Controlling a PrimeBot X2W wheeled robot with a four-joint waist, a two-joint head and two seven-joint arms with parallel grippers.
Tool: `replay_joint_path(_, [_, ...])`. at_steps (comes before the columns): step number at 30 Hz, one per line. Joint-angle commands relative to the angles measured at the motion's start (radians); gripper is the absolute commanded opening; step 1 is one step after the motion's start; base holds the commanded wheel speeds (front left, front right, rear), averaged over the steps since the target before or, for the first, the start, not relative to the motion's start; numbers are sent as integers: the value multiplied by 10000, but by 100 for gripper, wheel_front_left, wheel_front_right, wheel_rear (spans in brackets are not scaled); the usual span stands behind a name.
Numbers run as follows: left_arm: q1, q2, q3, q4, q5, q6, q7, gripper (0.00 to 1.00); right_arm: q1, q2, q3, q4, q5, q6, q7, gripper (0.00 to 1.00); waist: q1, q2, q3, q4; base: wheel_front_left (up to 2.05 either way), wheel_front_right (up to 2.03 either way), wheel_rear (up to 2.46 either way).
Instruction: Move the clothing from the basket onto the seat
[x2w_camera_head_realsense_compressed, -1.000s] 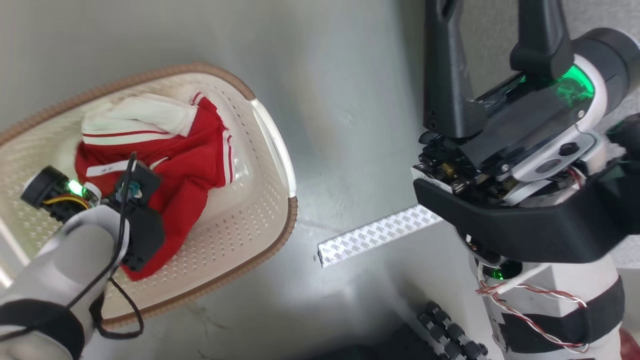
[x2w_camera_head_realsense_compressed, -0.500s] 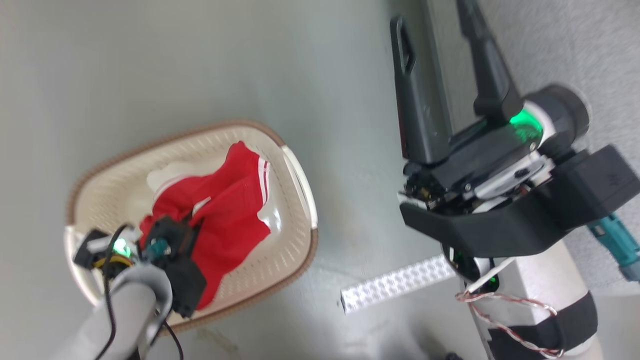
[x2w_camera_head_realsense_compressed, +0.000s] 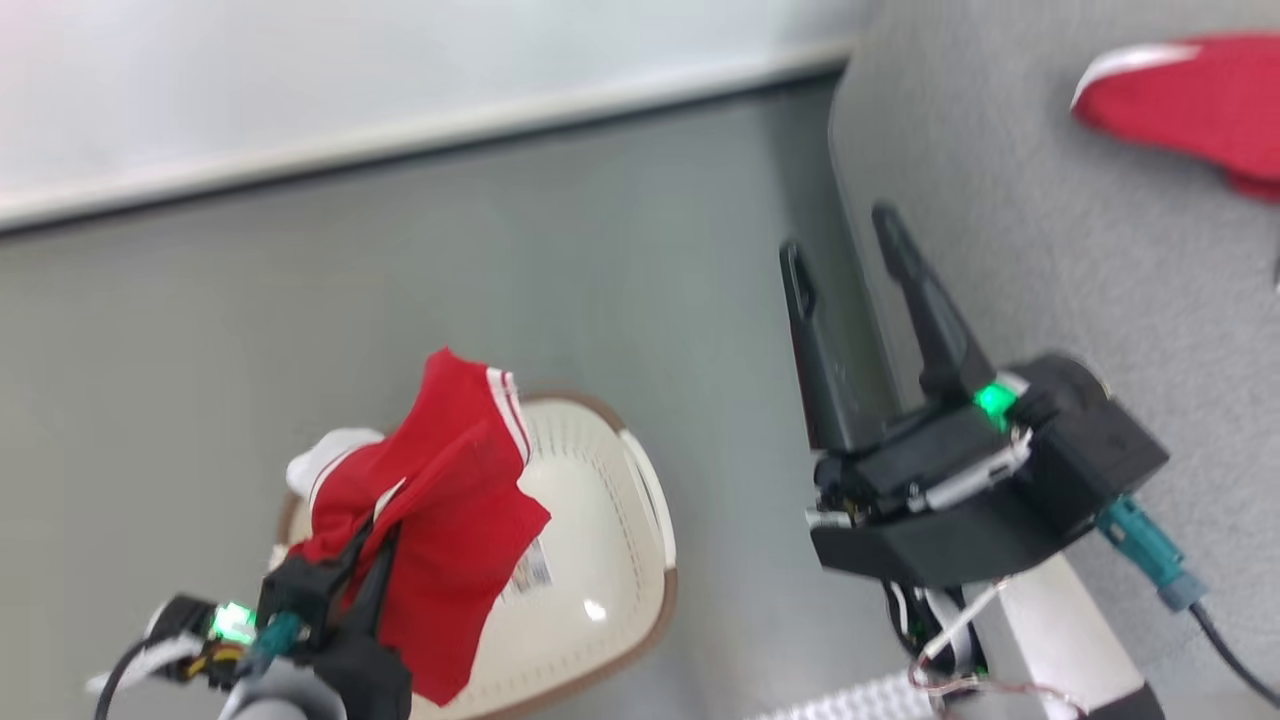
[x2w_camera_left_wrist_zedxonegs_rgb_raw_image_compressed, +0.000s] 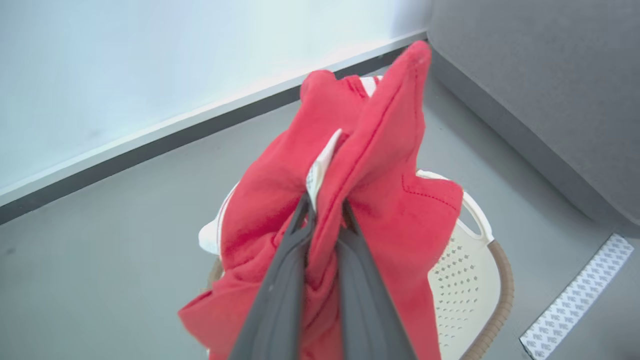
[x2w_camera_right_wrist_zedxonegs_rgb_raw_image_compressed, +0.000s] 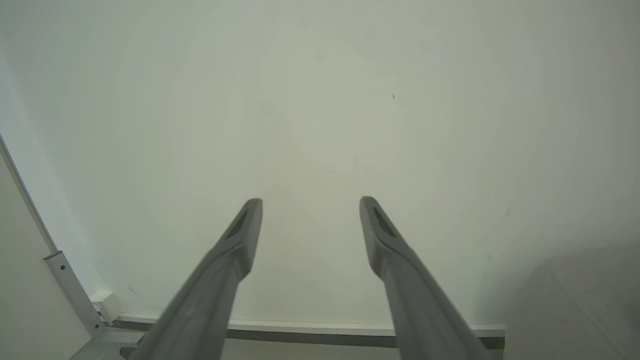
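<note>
My left gripper is shut on a red garment of the clothing, which hangs bunched above the basket. In the left wrist view the fingers pinch the red fabric by its white label, over the cream basket. A white fold shows at the garment's far side. Another red garment lies on the grey seat at the upper right. My right gripper stands open and empty by the seat's edge, and in its own view it faces a blank wall.
Grey floor surrounds the basket, with a white wall and baseboard behind it. A patterned white strip lies on the floor between basket and seat. The seat's front edge runs close to the basket's right.
The left gripper has raised the red garment up out of the basket. The head camera has swung upward, bringing the wall and seat into view. The right gripper stays open.
</note>
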Motion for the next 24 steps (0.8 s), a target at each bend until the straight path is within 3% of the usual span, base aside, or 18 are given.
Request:
replay_joint_path(1, [525,61,261,-323,179,119,-52,0,383,-78,-29,79,110,3,-16,100,3,2,-1739,488,0,0,0])
replay_joint_path(10, [1974,245,1540,-2133,964,749,-52,0,1393,-67,54,544,316,3,-14,100,3,2,-2875,464,0,0,0])
replay_joint_path(24, [2853,114,2524,-3990,1566,930,-53,0,2239,-290,438,1098,704,3,-14,100,3,2,-3783,392,0,0,0])
